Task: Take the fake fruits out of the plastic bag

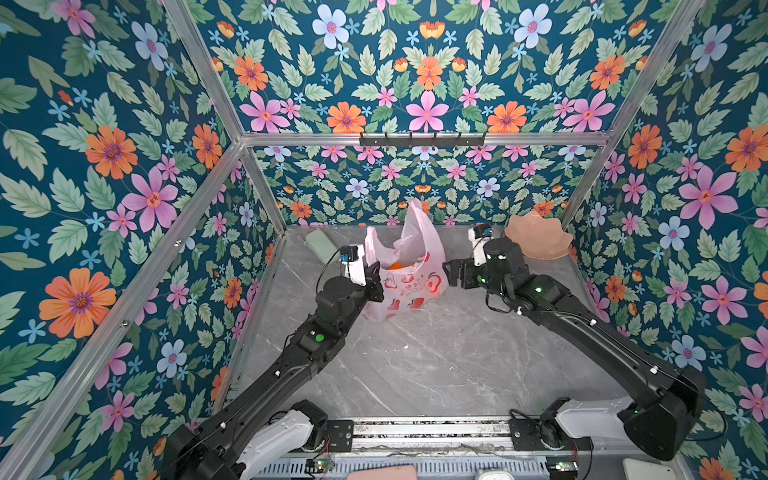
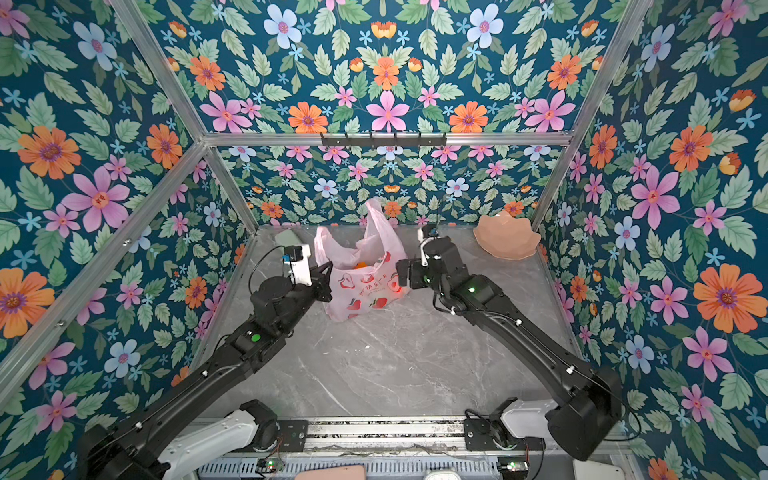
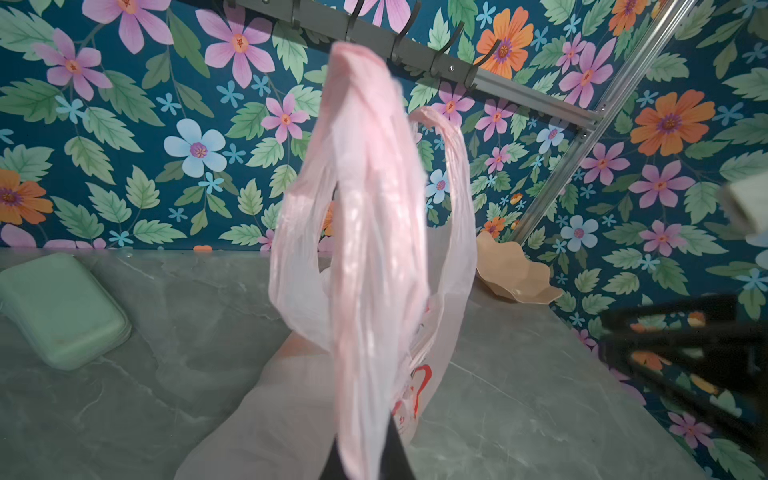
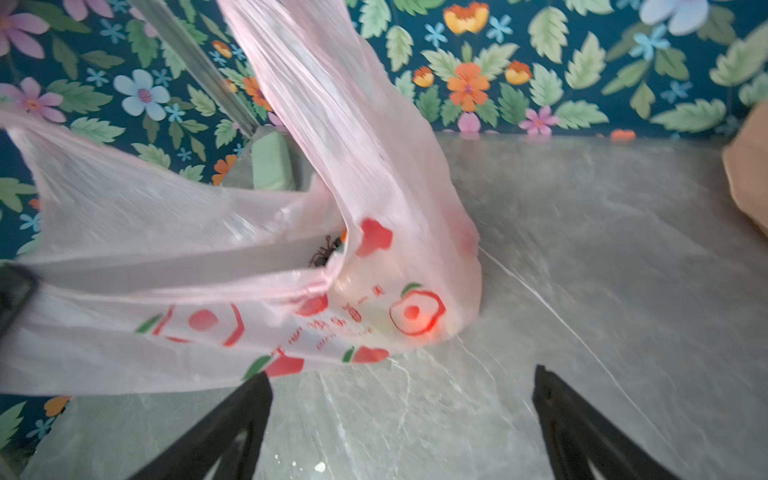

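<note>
A: Starting at the left: state of the left gripper [image 1: 375, 271]?

B: Pressed together on a fold of the plastic bag [image 1: 411, 286], at the left rim of its mouth. Holding that side up. From the left wrist, just a twisted handle [image 3: 365, 174] rising out of the pinch.

A: And the fake fruits [image 1: 395, 264]?

B: Inside, low in the bag, down on the table [image 1: 415, 353] toward the back. Only an orange one [image 2: 360, 264] showing through the mouth in both top views, plus a dark grape bunch [image 4: 320, 255] glimpsed from the right wrist. Rest hidden behind film.

A: Lie of the bag?

B: Roughly upright, far handle peaked toward the back wall, mouth stretched left to right between the arms.

A: Right gripper [image 4: 401, 372]?

B: Spread wide, empty, just beside the bag's right flank, pointing left at it. Touching or not, cannot tell. Nearer the free right rim than the other arm. Fruit leftward past that rim, so probably a rise over it before any reach inside.

A: Farther right?

B: Peach bowl [image 1: 540, 241], well apart, back corner.
</note>
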Robot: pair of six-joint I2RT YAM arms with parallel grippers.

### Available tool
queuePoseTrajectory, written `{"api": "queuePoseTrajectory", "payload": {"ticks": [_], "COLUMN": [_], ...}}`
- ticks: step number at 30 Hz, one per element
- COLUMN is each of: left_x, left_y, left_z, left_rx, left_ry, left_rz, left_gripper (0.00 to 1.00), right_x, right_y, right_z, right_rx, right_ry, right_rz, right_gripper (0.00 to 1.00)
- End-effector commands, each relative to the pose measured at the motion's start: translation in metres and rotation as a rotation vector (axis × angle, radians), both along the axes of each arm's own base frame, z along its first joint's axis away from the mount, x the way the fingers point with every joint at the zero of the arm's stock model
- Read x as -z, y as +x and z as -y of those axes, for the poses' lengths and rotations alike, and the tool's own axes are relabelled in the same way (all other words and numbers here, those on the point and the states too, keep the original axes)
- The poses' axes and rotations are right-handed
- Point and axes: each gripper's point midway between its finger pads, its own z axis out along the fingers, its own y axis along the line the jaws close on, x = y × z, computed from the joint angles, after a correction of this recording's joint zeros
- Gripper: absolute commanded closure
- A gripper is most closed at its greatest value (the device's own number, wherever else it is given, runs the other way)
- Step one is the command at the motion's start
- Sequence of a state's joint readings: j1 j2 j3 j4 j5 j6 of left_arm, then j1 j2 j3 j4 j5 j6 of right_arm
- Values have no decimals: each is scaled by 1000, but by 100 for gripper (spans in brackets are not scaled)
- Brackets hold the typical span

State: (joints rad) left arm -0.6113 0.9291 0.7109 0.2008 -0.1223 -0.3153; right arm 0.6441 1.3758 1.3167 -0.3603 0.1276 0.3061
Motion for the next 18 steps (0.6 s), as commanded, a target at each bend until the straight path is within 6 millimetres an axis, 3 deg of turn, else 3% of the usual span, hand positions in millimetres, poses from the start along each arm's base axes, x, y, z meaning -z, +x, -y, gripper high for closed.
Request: {"api": "queuePoseTrajectory", "payload": {"ticks": [1, 4, 6, 10, 14, 15, 18], "left_x": [3, 8, 10, 16, 20, 22, 25], "left_y": [-11, -16, -20, -25, -29, -29, -28], "left_z": [-5, -7, -7, -12, -16, -17, -21], "left_rx": [11, 19, 32, 28, 19, 10, -12], "left_ry": [-21, -16, -19, -34, -52, -52, -56], "left_rz": [16, 8, 5, 2, 4, 1, -7], "left_gripper": [100, 100, 100, 100, 100, 100, 100], "right_x": [-8, -10, -6, 13, 28, 32, 37], "right_y": [12, 22, 33, 66, 88, 93, 105], "right_z": [-25, -50, -55, -43, -48, -50, -54], "right_rx": [-49, -80, -50, 137, 184, 192, 216], "right_ry": [-95, -146, -186, -310, -397, -417, -455], "right_rz": [70, 96, 93, 44, 16, 4, -19], "right_gripper": [1, 1, 1, 1, 1, 2, 26]}}
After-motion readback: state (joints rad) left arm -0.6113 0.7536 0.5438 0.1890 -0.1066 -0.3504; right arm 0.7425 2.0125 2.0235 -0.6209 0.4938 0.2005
